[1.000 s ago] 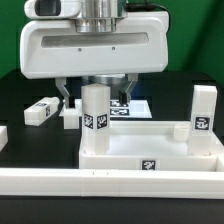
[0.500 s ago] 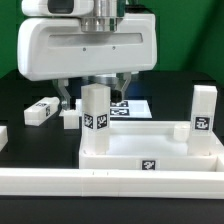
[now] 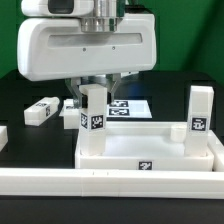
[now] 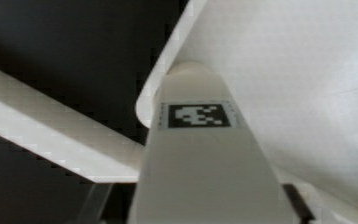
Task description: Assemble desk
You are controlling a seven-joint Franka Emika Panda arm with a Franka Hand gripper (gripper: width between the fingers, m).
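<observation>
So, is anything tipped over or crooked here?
Two white square block legs lie tipped on their sides on the black table, at the exterior view's left, apart from the white rimmed tray top. Two other legs stand upright at its corners. Nothing looks broken.

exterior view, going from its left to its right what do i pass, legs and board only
first lying leg → second lying leg → first upright leg → marker board → second upright leg
</observation>
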